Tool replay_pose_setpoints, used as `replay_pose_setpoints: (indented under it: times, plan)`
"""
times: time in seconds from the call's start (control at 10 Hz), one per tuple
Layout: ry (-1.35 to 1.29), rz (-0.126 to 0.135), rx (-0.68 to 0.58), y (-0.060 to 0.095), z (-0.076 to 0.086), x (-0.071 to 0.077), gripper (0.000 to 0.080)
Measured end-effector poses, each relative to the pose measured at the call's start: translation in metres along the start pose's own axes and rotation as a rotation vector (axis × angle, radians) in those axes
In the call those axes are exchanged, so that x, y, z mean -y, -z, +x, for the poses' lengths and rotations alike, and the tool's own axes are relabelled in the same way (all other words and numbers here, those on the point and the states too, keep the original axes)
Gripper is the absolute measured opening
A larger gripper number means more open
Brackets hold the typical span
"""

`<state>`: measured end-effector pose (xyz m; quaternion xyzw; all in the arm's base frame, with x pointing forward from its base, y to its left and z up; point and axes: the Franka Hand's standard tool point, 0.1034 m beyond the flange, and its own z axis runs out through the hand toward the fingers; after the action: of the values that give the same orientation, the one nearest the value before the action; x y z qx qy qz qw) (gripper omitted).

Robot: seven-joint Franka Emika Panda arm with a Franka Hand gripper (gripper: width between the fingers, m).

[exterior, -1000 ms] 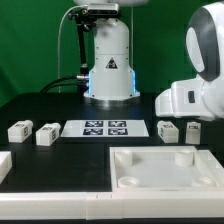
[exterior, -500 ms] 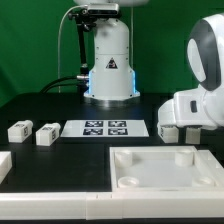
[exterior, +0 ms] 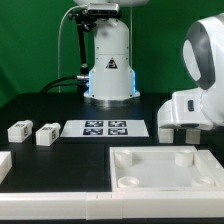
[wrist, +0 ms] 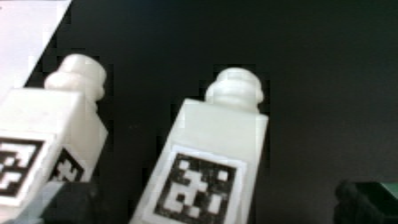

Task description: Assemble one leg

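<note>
with the gripper point(wrist: 214, 194) spread around the leg point(wrist: 217, 140), which sits just past the tabletop's point(exterior: 140, 152) far edge toward the exterior view's right, centre it on the flat sides, clear of the neighbouring leg point(wrist: 54, 120), before closing.

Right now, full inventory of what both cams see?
legs: four, white with black-and-white tags; two on the exterior view's left, two close under the wrist camera, partly hidden by the arm in the exterior view
tabletop: one, white, front of the table, toward the exterior view's right
marker board: one, white with black tags, mid-table
white part: one, cut off at the exterior view's left edge, kind unclear
table: one, black
arm: one, white, base at back centre, wrist low on the exterior view's right
gripper: one, dark fingers, open, above the two near legs
</note>
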<state>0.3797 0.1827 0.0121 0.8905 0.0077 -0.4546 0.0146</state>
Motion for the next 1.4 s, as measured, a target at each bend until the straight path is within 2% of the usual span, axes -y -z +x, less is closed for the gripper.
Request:
replay_pose_setpoints:
  times: [0.5,0.6,0.7,0.8,0.9,1.4]
  plan:
    - [0.004,0.003,-0.011,-0.0027,0.0038,-0.0015,0.0649]
    - [0.004,0.002,-0.011,-0.0028,0.0037,-0.0012,0.0528]
    - [0.004,0.002,-0.01,-0.0031,0.0038,-0.0012,0.0528]
    - [0.004,0.001,-0.009,-0.0034,0.0037,-0.0012,0.0389]
    - [0.005,0.001,-0.009,-0.0034,0.0037,-0.0012,0.0289]
    - [0.008,0.001,-0.01,-0.0022,0.0033,-0.0012,0.029]
